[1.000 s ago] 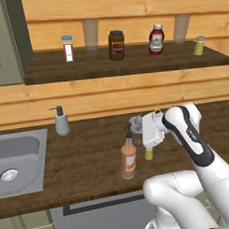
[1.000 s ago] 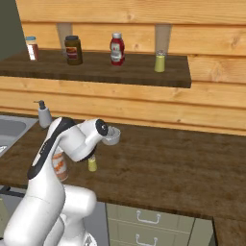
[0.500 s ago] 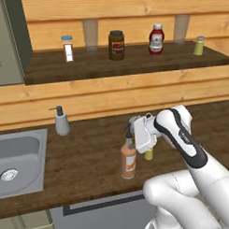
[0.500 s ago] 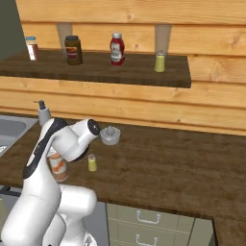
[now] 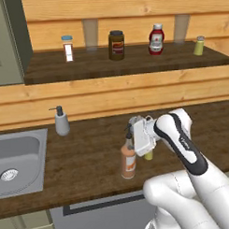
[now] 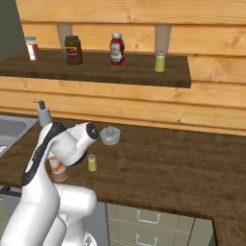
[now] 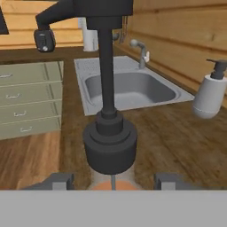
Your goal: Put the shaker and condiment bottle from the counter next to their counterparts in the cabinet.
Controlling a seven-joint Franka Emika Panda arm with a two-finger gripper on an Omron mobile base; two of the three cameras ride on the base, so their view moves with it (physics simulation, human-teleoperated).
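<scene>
Kitchen table and open cabinet; arm bent low over the condiment bottle.

The dark wood table [image 5: 90, 159] carries a steel sink [image 5: 17, 159] and a soap dispenser [image 5: 61, 121] (left end). The condiment bottle [image 5: 128, 159] stands upright at mid-table, the shaker [image 6: 92, 163] just beside it. On the cabinet [image 5: 114, 65] shelf stand the red bottle [image 5: 156, 40] and second shaker [image 5: 198, 46]. The arm folds down, the jaws [image 7: 111, 181] astride the bottle's neck, fingertips [image 7: 60, 181] either side; whether they pinch it I cannot tell.
</scene>
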